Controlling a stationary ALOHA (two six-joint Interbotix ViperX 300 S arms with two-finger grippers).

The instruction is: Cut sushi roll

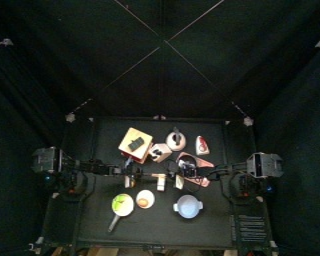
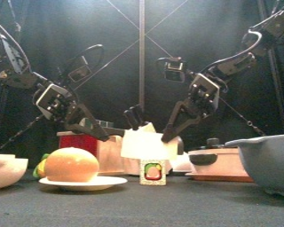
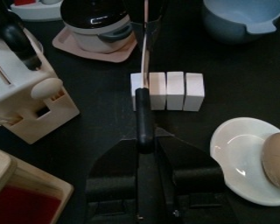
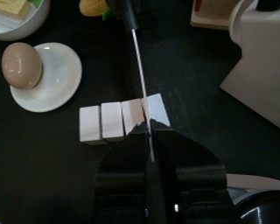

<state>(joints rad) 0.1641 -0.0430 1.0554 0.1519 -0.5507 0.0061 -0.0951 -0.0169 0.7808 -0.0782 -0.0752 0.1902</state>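
The sushi roll (image 3: 167, 91) is a white block lying on the black table, divided into several slices that stand side by side. One knife runs above its end slice, the one farthest from the egg plate. My left gripper (image 3: 140, 154) is shut on the knife's black handle (image 3: 140, 118), and the blade (image 3: 146, 48) reaches away over the sushi roll to my right gripper. In the right wrist view the blade (image 4: 136, 61) shows as a thin line crossing the sushi roll (image 4: 113, 121) and running into my right gripper (image 4: 149, 147), whose jaws look shut on it.
A white knife block (image 3: 31, 101) stands beside the roll. A white pot with a black lid (image 3: 98, 22) sits on a pink coaster beyond it. An egg on a white plate (image 4: 22, 63) lies toward the table's front, with a blue bowl (image 3: 241, 16) and a frying pan (image 1: 123, 204).
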